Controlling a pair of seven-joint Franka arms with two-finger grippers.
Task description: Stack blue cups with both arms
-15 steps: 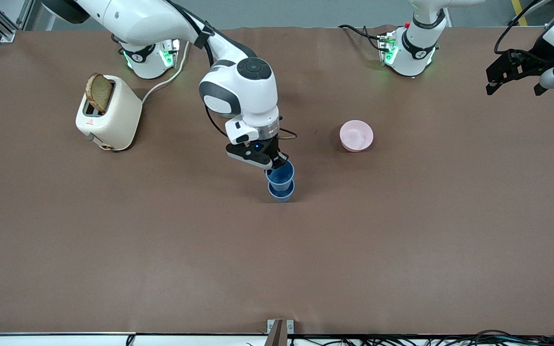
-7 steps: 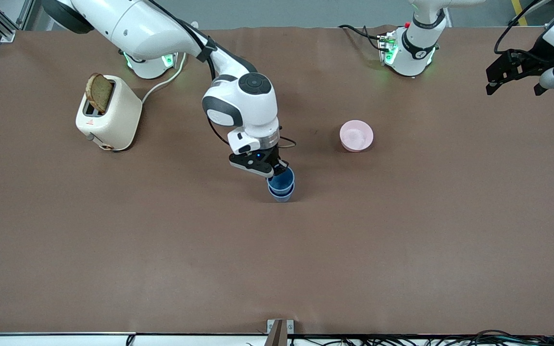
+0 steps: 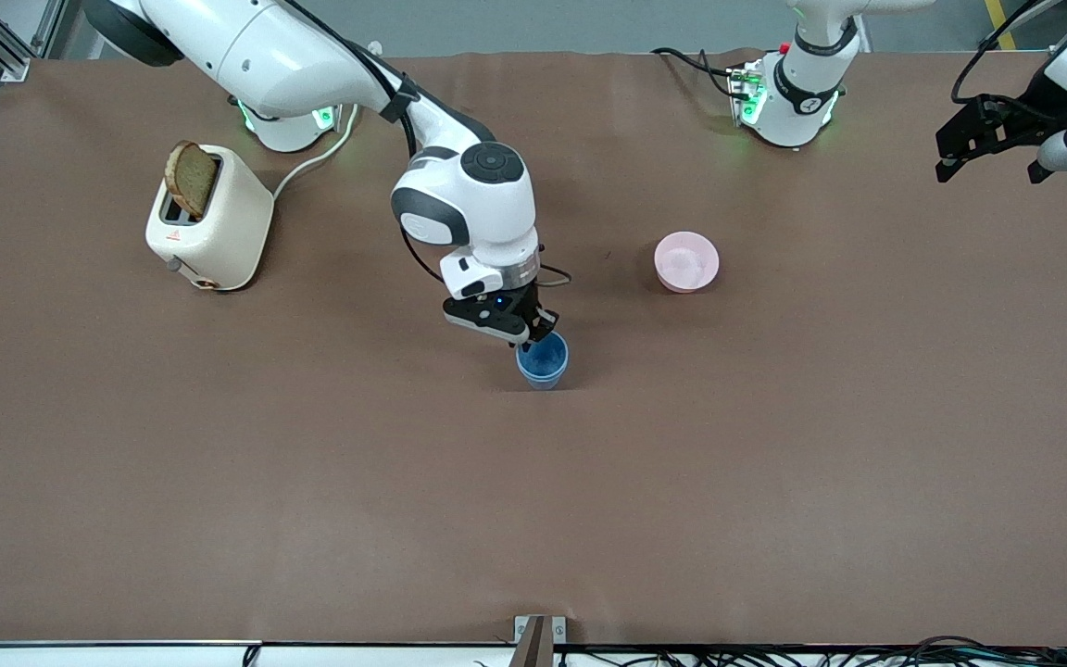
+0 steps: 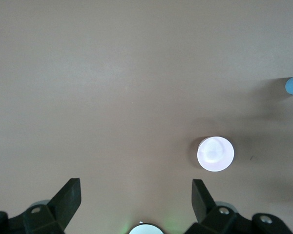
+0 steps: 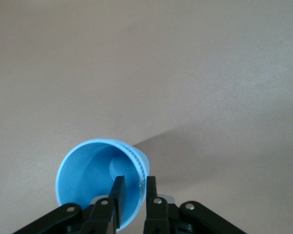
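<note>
The two blue cups stand nested one in the other on the brown table, near its middle. My right gripper is over them and opening on the upper cup's rim. In the right wrist view, one finger is inside the upper blue cup and one is outside it, with my right gripper letting go of the wall. The lower cup's rim shows just around it. My left gripper waits open and empty over the left arm's end of the table. Its fingers are wide apart in the left wrist view.
A pink bowl sits toward the left arm's end from the cups, also in the left wrist view. A cream toaster with a bread slice and its cable stands toward the right arm's end.
My right gripper has come down with the upper cup, which has sunk into the lower one until they look like a single cup. The left arm has not moved.
</note>
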